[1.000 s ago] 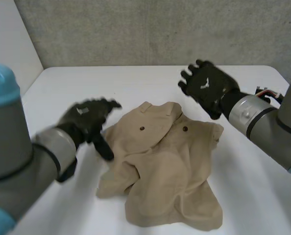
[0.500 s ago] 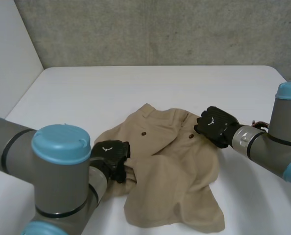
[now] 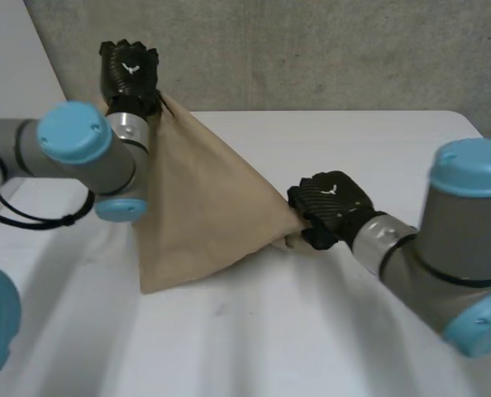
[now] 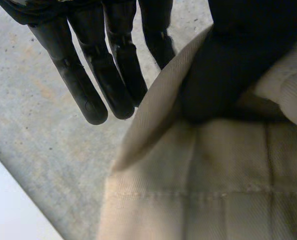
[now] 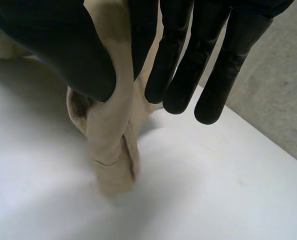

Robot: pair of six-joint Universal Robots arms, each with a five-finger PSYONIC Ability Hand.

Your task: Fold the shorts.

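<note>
**Shorts [image 3: 200, 198] lifted from the table [image 3: 378, 149]**

Half a second ago the beige shorts lay crumpled on the white table with both hands low on them. Now they are stretched as a taut sheet between the two hands. One edge is pinched under the thumb of the left hand [image 3: 128, 70], which has been raised high. The opposite edge is clasped between thumb and finger of the right hand [image 3: 328, 207], low near the tabletop. The lowest corner seems to touch the table.
</note>
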